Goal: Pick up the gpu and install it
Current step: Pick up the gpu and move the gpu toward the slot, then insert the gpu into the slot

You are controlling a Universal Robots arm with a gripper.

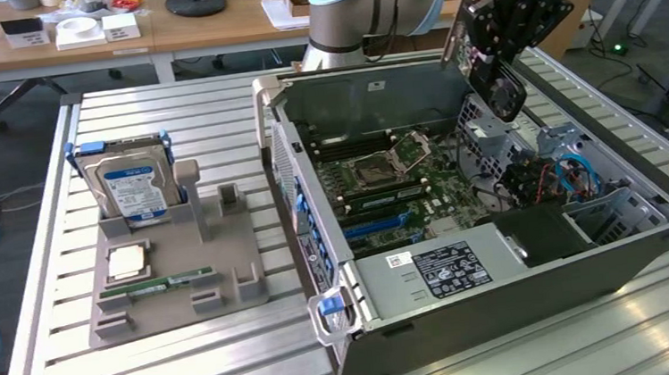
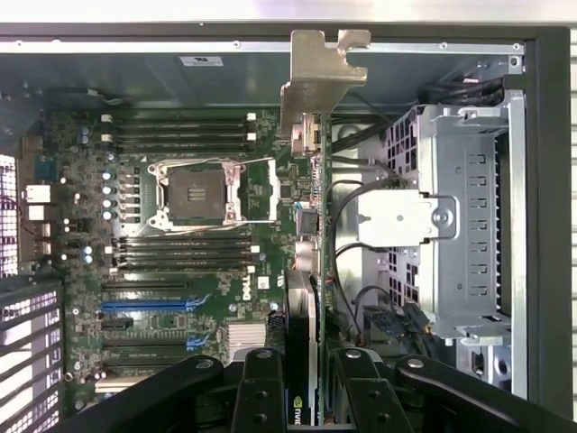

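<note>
The gripper [image 2: 309,388] is clamped on the gpu [image 2: 303,316], held edge-on above the open computer case [image 1: 500,309], near its drive cage [image 2: 469,225].

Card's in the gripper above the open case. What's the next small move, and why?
Probably shift the gpu sideways toward the blue expansion slot before lowering. The gripper holds it edge-on beside the drive cage, not yet over that slot.

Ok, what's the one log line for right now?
hand: shut on gpu | gpu: held edge-on over open computer case | installed: not yet
</note>
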